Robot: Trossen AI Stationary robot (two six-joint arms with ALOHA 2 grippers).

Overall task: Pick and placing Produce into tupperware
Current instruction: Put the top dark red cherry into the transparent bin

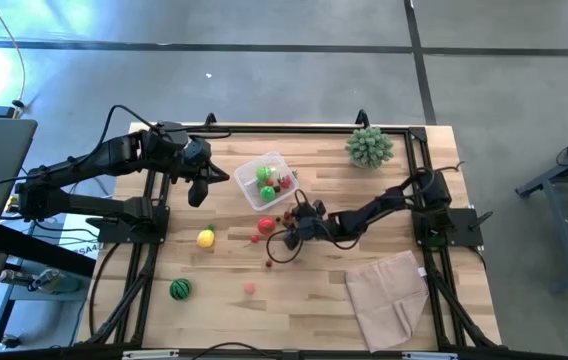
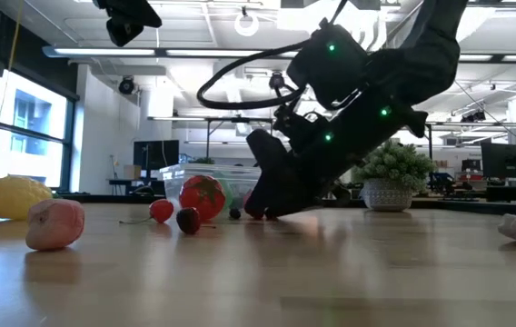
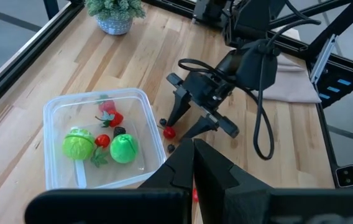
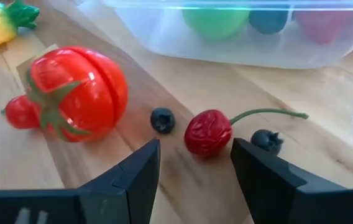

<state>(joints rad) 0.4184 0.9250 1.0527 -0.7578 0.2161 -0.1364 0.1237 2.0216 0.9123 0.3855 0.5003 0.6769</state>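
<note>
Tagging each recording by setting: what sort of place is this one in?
Most likely an open-plan office or lab with a robot workstation. The low view shows ceiling strip lights and desks with monitors behind the wooden table; the high view shows a bare concrete floor around it.

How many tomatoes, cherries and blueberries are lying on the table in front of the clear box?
Tomato: 1
Red cherries: 3
Blueberries: 2
Total: 6

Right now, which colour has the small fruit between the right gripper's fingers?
Dark red cherry with a green stem, clearest in the right wrist view.
</note>
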